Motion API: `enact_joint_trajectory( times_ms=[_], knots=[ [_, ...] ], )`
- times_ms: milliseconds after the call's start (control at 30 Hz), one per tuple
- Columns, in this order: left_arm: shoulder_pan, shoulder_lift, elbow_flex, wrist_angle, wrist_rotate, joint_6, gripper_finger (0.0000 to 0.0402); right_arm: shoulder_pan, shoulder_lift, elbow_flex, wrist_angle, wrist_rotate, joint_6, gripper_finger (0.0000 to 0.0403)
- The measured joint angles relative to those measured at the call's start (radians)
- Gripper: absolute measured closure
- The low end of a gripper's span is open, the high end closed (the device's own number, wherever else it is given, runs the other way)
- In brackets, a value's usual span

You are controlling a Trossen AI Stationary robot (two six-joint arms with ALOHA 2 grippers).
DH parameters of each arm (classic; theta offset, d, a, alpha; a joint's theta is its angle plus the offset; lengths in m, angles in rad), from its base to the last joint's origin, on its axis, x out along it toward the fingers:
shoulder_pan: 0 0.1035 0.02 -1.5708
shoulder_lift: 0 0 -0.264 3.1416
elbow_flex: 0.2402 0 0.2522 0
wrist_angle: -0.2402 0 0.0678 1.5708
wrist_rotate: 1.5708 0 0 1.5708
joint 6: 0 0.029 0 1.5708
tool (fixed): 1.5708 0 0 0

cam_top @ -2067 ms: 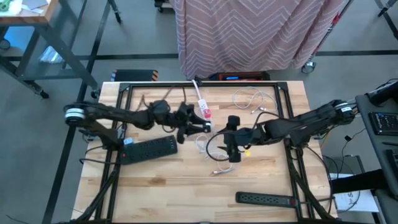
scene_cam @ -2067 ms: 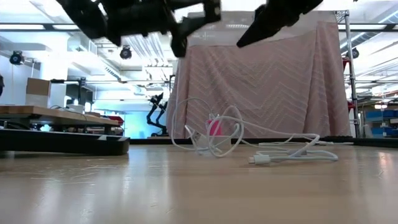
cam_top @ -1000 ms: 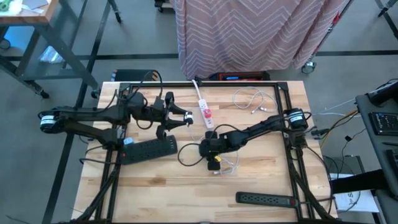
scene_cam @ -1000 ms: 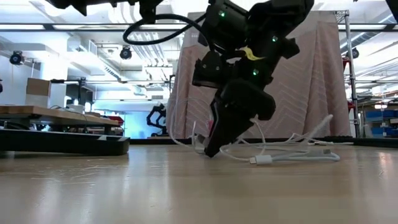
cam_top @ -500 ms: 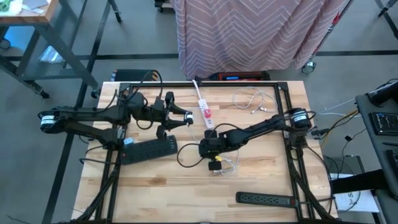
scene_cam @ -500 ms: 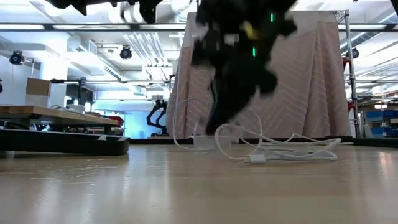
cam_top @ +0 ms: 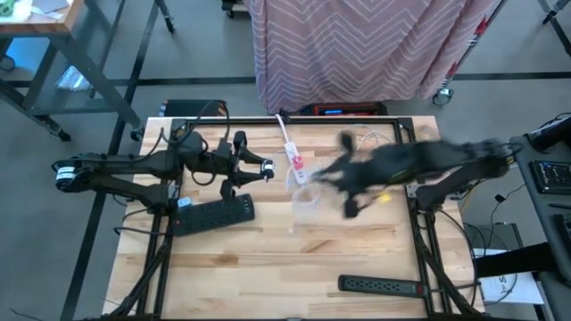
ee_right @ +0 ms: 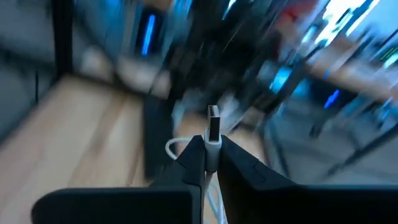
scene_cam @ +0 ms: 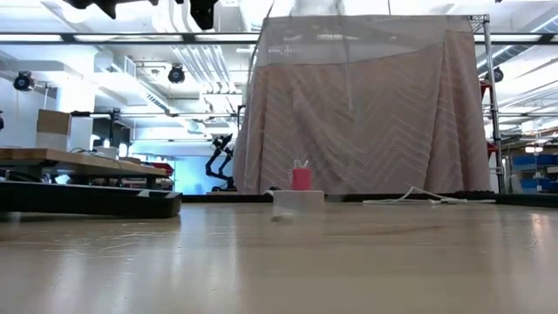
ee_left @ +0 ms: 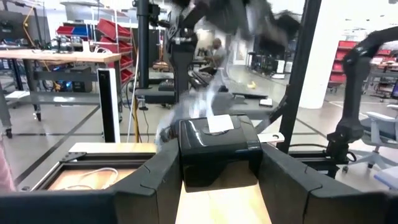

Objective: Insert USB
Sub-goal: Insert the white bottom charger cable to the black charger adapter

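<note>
White USB plug [ee_right: 212,127] stands upright between our right gripper [ee_right: 210,146] fingers, which are pinched closed on it, its metal tip above them and its cable [cam_top: 306,203] trailing down to the wooden table [cam_top: 268,259]. We see that arm raised and blurred over the table's right half, near a white power strip [cam_top: 291,153]. Our left gripper [cam_top: 261,169] grips a black block [ee_left: 219,149] above the table's left half, high up and beyond the right end of a black power strip [cam_top: 214,214].
</note>
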Motion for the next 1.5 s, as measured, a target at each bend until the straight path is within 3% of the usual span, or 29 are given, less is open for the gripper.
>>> enact_joint_trajectory(
  times_ms=[167,300,367,500,567,600,667,733,833,900,933,1000,1100,1167,1200,1233,1300,1433,1500],
  knots=[
    [0.0,0.003,0.0,-0.006,0.0,0.0,0.0239,-0.021,-0.165,0.002,0.22,0.002,-0.002,0.039],
    [0.0,0.008,0.0,-0.007,0.0,0.0,0.0239,-0.033,-0.231,-0.011,0.346,-0.01,0.128,0.039],
    [0.0,0.009,0.0,-0.006,0.001,0.0,0.0239,-0.033,-0.233,-0.01,0.296,-0.109,0.222,0.039],
    [0.0,0.009,0.0,-0.006,0.001,0.0,0.0239,-0.032,-0.176,-0.015,0.056,-0.471,0.314,0.039],
    [0.0,0.009,0.0,-0.006,0.001,0.0,0.0239,-0.032,-0.136,-0.018,-0.075,-0.529,0.272,0.039],
    [0.0,0.009,0.0,-0.006,0.001,0.0,0.0239,-0.033,-0.117,-0.019,-0.14,-0.498,0.255,0.039],
    [0.0,0.009,0.0,-0.006,0.001,0.0,0.0239,-0.051,-0.095,0.004,-0.282,-0.334,0.25,0.039],
    [0.0,0.009,0.0,-0.006,0.001,-0.005,0.0239,-0.077,-0.064,0.049,-0.464,-0.063,0.27,0.039],
    [0.0,0.009,0.0,-0.006,0.001,-0.01,0.0239,-0.126,0.0,0.119,-0.691,0.353,0.441,0.039],
    [0.0,0.009,0.0,-0.008,0.001,-0.01,0.0239,-0.154,0.038,0.156,-0.746,0.455,0.566,0.039],
    [0.0,0.01,0.0,-0.009,0.001,-0.011,0.0239,-0.158,0.05,0.167,-0.737,0.424,0.58,0.039],
    [0.0,0.01,0.0,-0.008,0.001,-0.009,0.0239,-0.147,0.064,0.174,-0.638,0.172,0.491,0.039],
    [0.0,0.01,0.0,-0.011,0.001,-0.001,0.0239,-0.087,0.1,0.161,-0.412,-0.491,0.185,0.039],
    [0.0,0.01,0.0,-0.011,0.001,0.003,0.0239,-0.047,0.143,0.159,-0.38,-0.9,-0.014,0.039],
    [0.0,0.01,0.0,-0.012,0.001,0.003,0.0239,-0.036,0.153,0.17,-0.411,-0.992,-0.08,0.039],
    [0.0,0.01,0.0,-0.015,0.001,0.003,0.0239,-0.032,0.16,0.181,-0.461,-0.995,-0.11,0.039],
    [-0.001,0.01,0.0,-0.016,0.001,0.003,0.0239,-0.038,0.152,0.192,-0.535,-0.789,-0.073,0.039],
    [-0.003,0.013,0.0,-0.019,0.001,-0.012,0.0239,-0.07,0.15,0.185,-0.692,0.022,0.252,0.039],
    [-0.003,0.014,0.0,-0.023,0.001,-0.012,0.0239,-0.097,0.153,0.185,-0.831,0.303,0.45,0.039]
  ],
)
